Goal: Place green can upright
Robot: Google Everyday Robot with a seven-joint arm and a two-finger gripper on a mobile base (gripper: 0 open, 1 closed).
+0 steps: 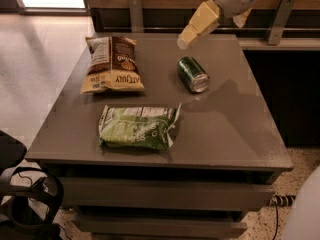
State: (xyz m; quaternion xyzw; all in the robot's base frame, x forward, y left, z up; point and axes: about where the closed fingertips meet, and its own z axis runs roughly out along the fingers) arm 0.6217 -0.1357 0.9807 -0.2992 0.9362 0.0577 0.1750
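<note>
The green can [193, 74] lies on its side on the grey table [225, 129], right of centre toward the back, its silver end facing the front right. My gripper [211, 33] hangs in the air above the table's back edge, just behind and above the can and not touching it. Its cream fingers [196, 25] are spread apart and hold nothing.
A brown snack bag [112, 63] lies at the back left of the table. A crinkled green snack bag [139, 127] lies near the front, left of centre. A wooden wall and dark counter [280, 44] run behind and to the right. A black chair [20, 194] stands at the lower left.
</note>
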